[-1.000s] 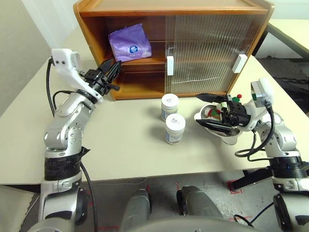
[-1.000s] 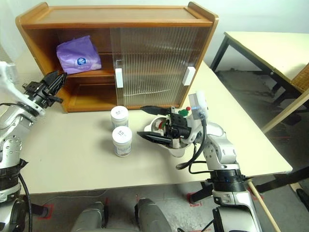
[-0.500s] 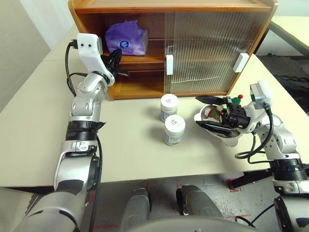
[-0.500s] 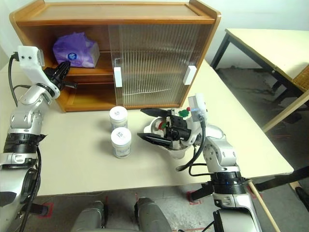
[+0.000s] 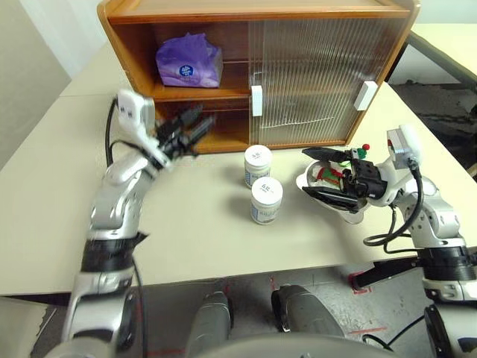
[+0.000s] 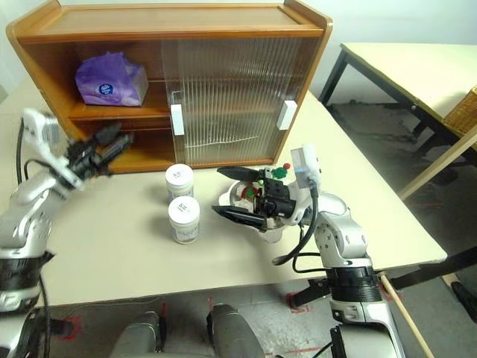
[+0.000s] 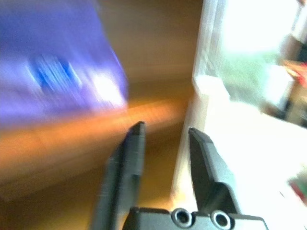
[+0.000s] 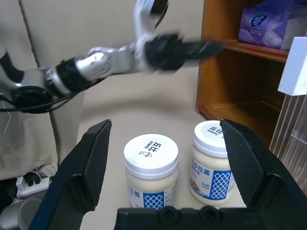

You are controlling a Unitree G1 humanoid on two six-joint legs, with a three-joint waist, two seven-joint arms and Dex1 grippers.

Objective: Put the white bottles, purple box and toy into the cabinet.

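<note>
The purple box (image 5: 188, 60) now lies on the cabinet (image 5: 257, 11)'s upper shelf, upper left of frame; the left tool (image 5: 195, 125) has drawn back, fingers parted and empty. Both white bottles (image 5: 262, 183) still wait on the counter (image 5: 45, 194) at centre, and the right tool (image 5: 322, 173) gapes wide toward them, holding nothing.

Lab-like room: bare tables (image 6: 387, 60), floor tape.

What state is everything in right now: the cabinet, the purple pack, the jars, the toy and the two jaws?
Cabinet: left side open, sliding doors over the right.
Purple box: on the upper shelf, inside.
White bottles: two, upright, lids on, on the table.
Toy: on the table behind the right jaws.
Left gripper: jaws apart, empty.
Right gripper: jaws wide open, empty.
</note>
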